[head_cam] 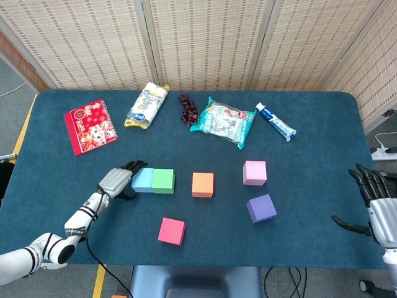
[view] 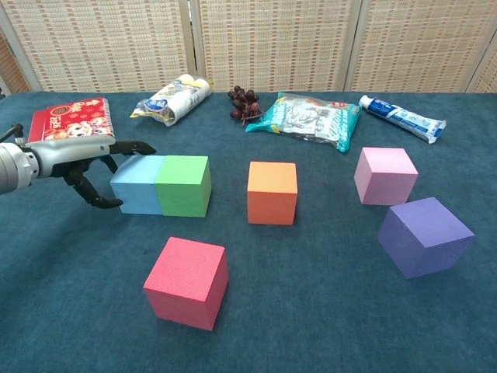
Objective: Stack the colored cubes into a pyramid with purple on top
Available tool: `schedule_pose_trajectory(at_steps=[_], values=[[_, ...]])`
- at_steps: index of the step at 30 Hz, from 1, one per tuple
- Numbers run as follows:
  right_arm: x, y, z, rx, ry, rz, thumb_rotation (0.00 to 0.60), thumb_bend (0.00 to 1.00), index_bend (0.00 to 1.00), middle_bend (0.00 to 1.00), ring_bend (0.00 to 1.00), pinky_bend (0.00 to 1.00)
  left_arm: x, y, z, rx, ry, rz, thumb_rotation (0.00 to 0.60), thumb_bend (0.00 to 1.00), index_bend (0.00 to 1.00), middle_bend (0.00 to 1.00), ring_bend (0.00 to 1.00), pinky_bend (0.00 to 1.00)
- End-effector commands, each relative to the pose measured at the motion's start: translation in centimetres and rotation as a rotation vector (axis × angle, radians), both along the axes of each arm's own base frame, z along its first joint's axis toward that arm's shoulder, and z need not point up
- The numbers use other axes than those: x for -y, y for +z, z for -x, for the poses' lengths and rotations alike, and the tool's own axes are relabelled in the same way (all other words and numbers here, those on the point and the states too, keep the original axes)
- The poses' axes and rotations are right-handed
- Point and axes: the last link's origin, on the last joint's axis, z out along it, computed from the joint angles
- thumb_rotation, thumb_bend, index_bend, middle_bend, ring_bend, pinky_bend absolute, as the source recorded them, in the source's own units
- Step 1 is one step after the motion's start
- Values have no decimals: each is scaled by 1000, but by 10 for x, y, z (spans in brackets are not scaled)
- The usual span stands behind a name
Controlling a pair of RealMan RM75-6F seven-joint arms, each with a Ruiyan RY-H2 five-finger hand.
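Observation:
A light blue cube and a green cube sit side by side, touching. To their right stand an orange cube, a pink-lilac cube and a purple cube. A red cube lies nearer the front edge. My left hand is just left of the blue cube, fingers spread, holding nothing. My right hand rests open at the table's right edge, empty.
Along the back lie a red booklet, a snack bag, dark grapes, a green packet and a toothpaste tube. Blue cloth covers the table.

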Motion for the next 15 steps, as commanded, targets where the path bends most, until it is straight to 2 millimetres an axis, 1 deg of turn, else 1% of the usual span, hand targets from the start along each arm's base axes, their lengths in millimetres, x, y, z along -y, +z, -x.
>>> schedule_pose_trajectory(at_steps=[1,5,9,12,15], values=[[4,-4,-4,-17,10,-26,600,69,0,34,0,54,2,9,1,3,-3,-21,600,347,0,0,2,202],[19,-18,-23,3,66,-148,600,69,0,35,0,74,9,29,1,29,-16,-78,600,345,0,0,0,172],[47,-36,-55,63,135,-239,600,70,0,35,6,177,16,52,1,44,-39,-134,600,346,0,0,0,157],[72,-52,-81,94,169,-304,600,70,2,70,24,211,22,67,1,44,-59,-178,600,347,0,0,0,148],[93,-70,-107,98,188,-364,600,71,64,137,66,239,30,77,3,42,-72,-206,600,348,0,0,0,142]])
